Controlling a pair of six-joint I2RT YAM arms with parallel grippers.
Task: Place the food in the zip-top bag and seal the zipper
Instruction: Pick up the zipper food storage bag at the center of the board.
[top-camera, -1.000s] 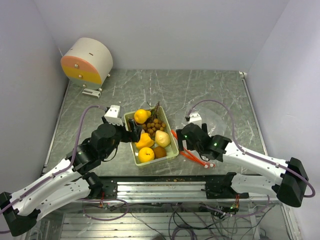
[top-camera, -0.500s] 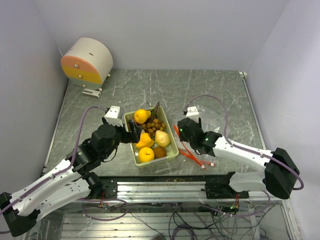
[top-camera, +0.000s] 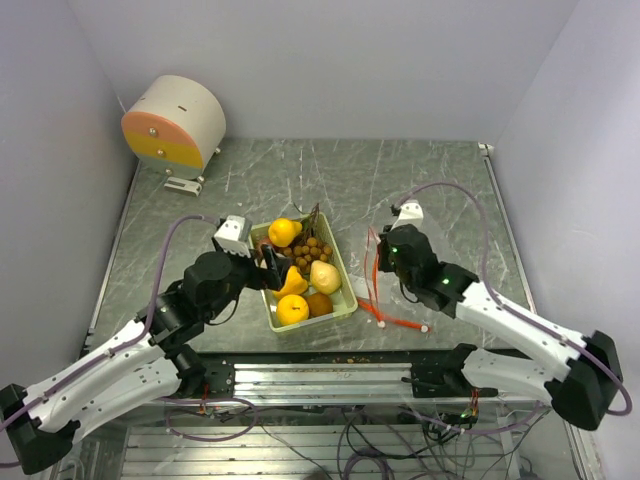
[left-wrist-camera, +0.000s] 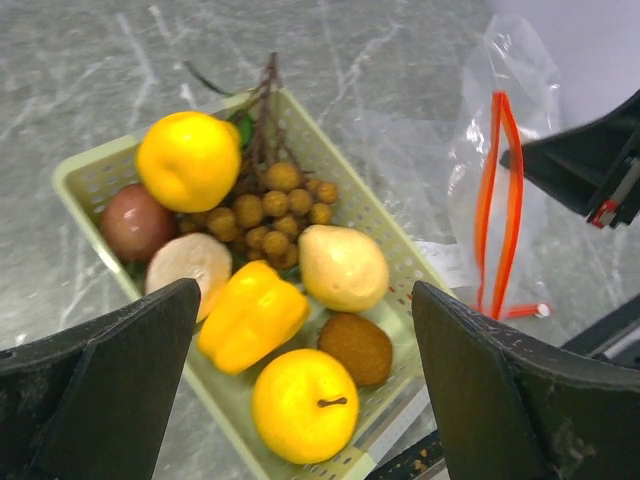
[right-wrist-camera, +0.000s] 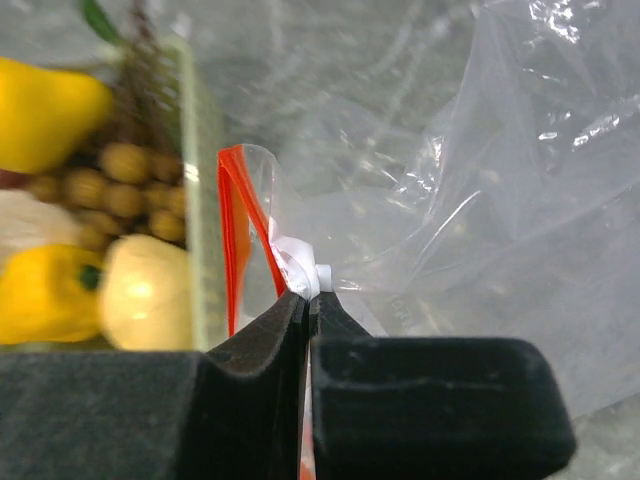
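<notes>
The food lies in a pale green tray (top-camera: 342, 262): a yellow-orange round fruit (left-wrist-camera: 188, 160), a yellow apple-like fruit (left-wrist-camera: 303, 405), a pale pear (left-wrist-camera: 343, 267), a reddish apple (left-wrist-camera: 135, 222), brown berries (left-wrist-camera: 270, 205), a yellow pepper (left-wrist-camera: 250, 315) and a brown kiwi (left-wrist-camera: 358, 347). My left gripper (left-wrist-camera: 305, 300) hangs open over the tray's left side (top-camera: 272, 265), holding nothing. The clear zip-top bag (right-wrist-camera: 480, 200) lies right of the tray. Its orange zipper (right-wrist-camera: 240, 200) is raised at one end, where my right gripper (right-wrist-camera: 310, 300) is shut on it at the white slider (top-camera: 380, 262).
A round white drum with orange and yellow bands (top-camera: 175, 122) stands at the back left corner. Walls close in the table on the left, back and right. A metal rail (top-camera: 320, 365) runs along the front edge between the arm bases.
My right gripper has shut on the bag's zipper end and moved back and up, lifting that edge upright. The left gripper has edged slightly further over the tray.
</notes>
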